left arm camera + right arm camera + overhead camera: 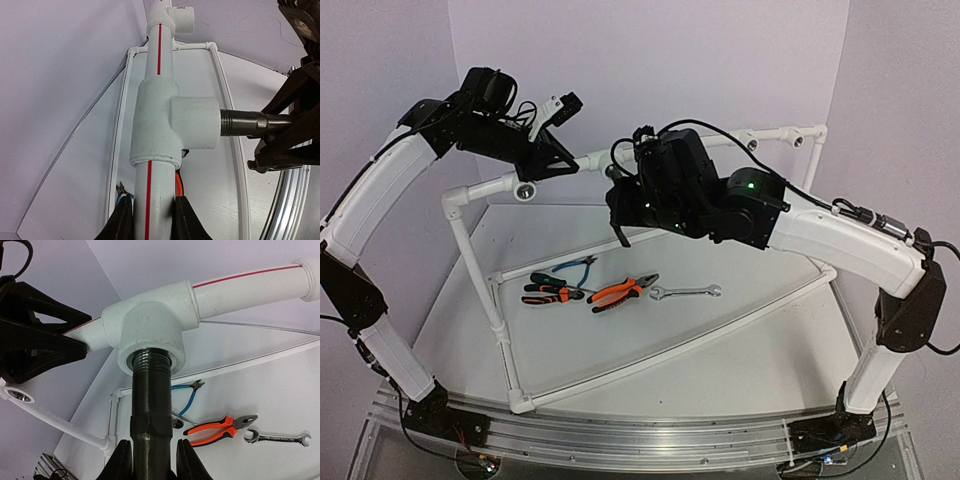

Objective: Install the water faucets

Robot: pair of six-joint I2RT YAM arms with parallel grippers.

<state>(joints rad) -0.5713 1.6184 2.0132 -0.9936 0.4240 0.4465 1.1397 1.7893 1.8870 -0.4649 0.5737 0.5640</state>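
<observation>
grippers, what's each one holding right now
Left gripper: closed on the white pipe beside the tee.
Right gripper: closed on the dark faucet at the tee's outlet.

A white table (740,350) carries a white pipe frame (670,346), whose base rails rest on the surface. Inside the frame lie blue-handled cutters (572,268), black-and-orange pliers (552,293), orange-handled pliers (622,292) and, just right of them, a silver open-end wrench (686,292). An aluminium rail (640,440) runs along the near edge.
</observation>
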